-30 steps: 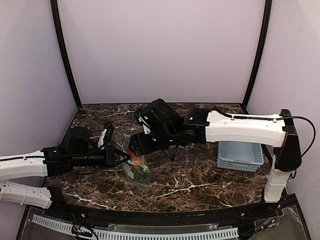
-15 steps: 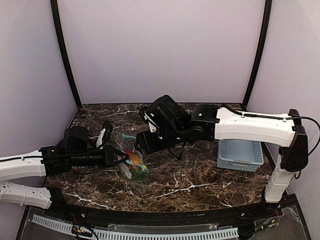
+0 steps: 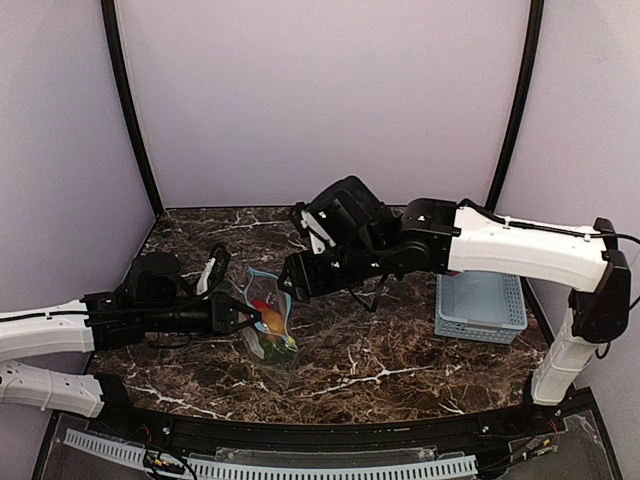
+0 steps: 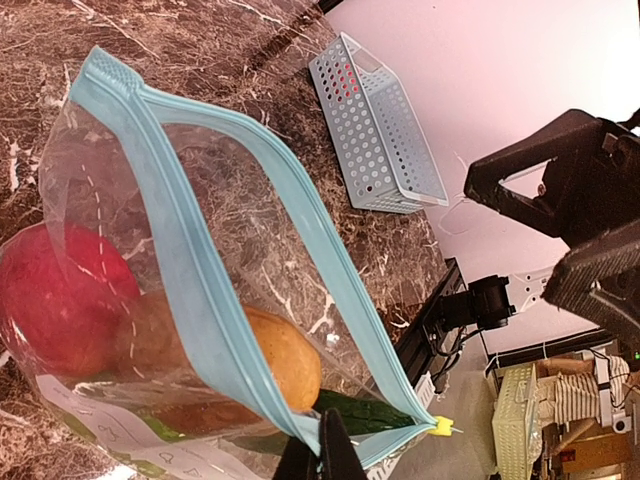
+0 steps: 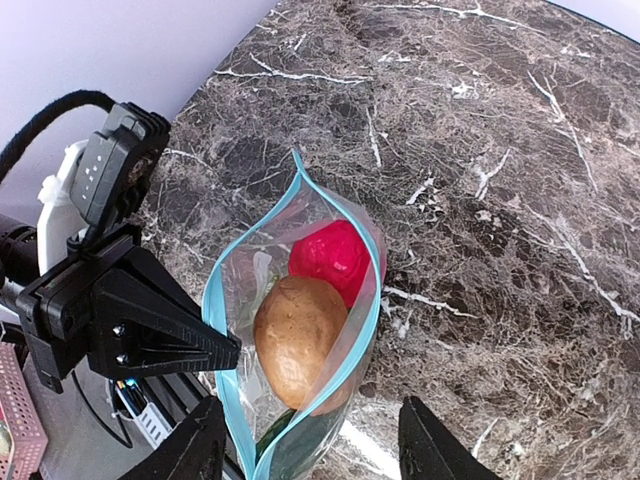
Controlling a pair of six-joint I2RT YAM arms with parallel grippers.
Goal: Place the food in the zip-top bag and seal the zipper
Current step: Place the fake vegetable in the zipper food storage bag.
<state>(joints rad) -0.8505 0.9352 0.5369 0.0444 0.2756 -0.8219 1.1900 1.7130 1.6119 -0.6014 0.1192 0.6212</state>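
Top view: the zip-top bag (image 3: 268,325) sits on the tabletop (image 3: 400,370), left of centre toward the near edge, its contents a blur of colour. The right gripper (image 3: 290,286) hangs just above, fingers indistinct.

Left wrist: the left gripper (image 4: 322,450), cut off by the frame, pinches the teal zipper (image 4: 195,265) — the mouth gapes over a red fruit (image 4: 60,300).

Right wrist: the right fingers (image 5: 200,445) stand spread above a brown-orange oval fruit (image 5: 298,335).

top: high, rear, whole table (image 3: 420,370) | left wrist: close, low | right wrist: near, overhead | shared: zip-top bag (image 3: 268,330)
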